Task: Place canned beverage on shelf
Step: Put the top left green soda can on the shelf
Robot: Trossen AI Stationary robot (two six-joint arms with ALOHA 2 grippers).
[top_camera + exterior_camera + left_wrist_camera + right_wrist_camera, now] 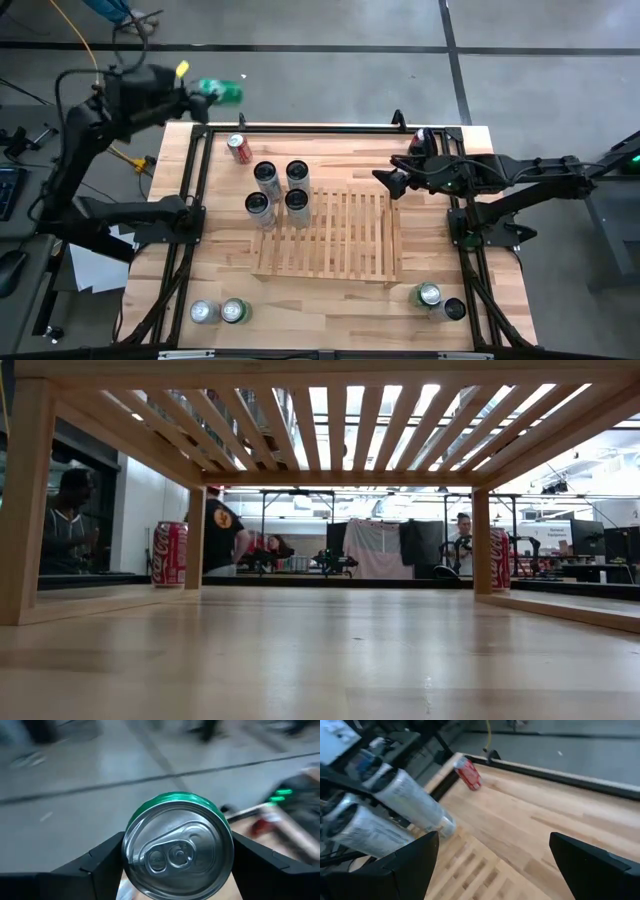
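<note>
- The tabletop [340, 315] carried a light-wood slatted shelf [345, 235] near its middle, its slats running from the near edge toward the far edge.
- Four silver cans [278, 192] stood upright in a tight cluster at the shelf's far-left corner, two on the slats and two just beyond its edge.
- A red can [239, 148] stood upright on the bare wood near the far-left corner of the tabletop, well apart from the shelf.
- Two more cans [220, 312] stood together at the near-left edge, and another pair [438, 300] at the near-right.
- The left gripper [195, 92] was raised past the tabletop's far-left corner, over the floor, with the green can [222, 91] clamped between its fingers [102, 857].
- The green can lay on its side in the overhead view, its long axis roughly level and pointing away from the wrist toward the right, its silver lid facing the wrist camera.
- Those fingers pressed the can's sides, one on each flank, spread wide enough to take its full width.
- The right gripper [385, 180] hung over the far-right part of the tabletop, just beyond the shelf's far-right corner, its fingers [405, 865] spread wide and holding nothing.
</note>
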